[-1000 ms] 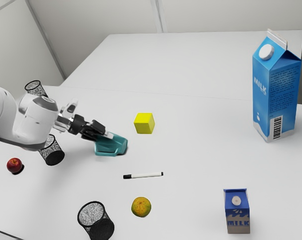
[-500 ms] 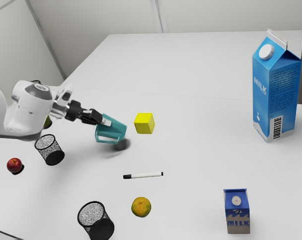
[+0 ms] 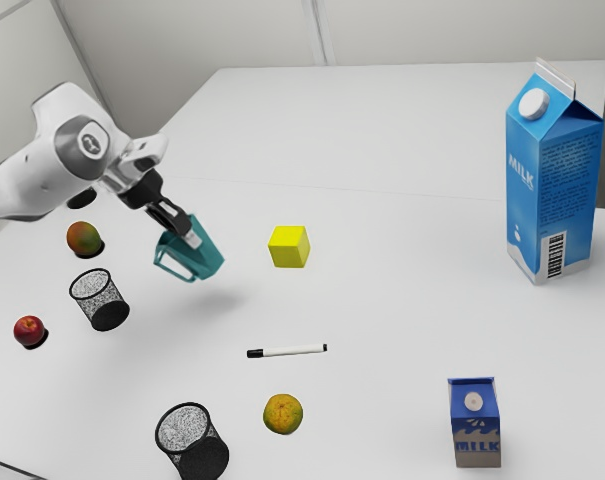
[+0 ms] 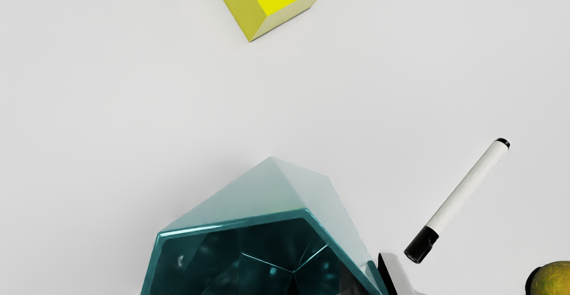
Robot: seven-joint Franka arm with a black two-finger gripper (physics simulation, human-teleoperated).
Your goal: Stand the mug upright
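In the exterior view my gripper [image 3: 189, 238] points down at a slant, shut on the wall of the teal mug [image 3: 207, 255]. The mug hangs above the table, tilted, its handle toward the exterior view's left and its shadow on the table below. The wrist view looks into the open mouth of the mug [image 4: 262, 192], with its faceted inside showing. There, my gripper [image 4: 370, 282] has one finger outside the mug wall and the other inside the rim.
On the table [image 3: 402, 260] are a yellow cube [image 3: 289, 247], a marker [image 3: 290, 351], an orange fruit [image 3: 283, 414], two milk cartons [image 3: 550, 180] [image 3: 475, 422], mesh cups [image 3: 100, 300] [image 3: 192, 440], a red apple [image 3: 29, 331] and a mango-like fruit [image 3: 84, 238].
The mug has risen from the table with my gripper and shifted toward the exterior view's left. My hand has turned to point more downward, swinging the mug's mouth upward.
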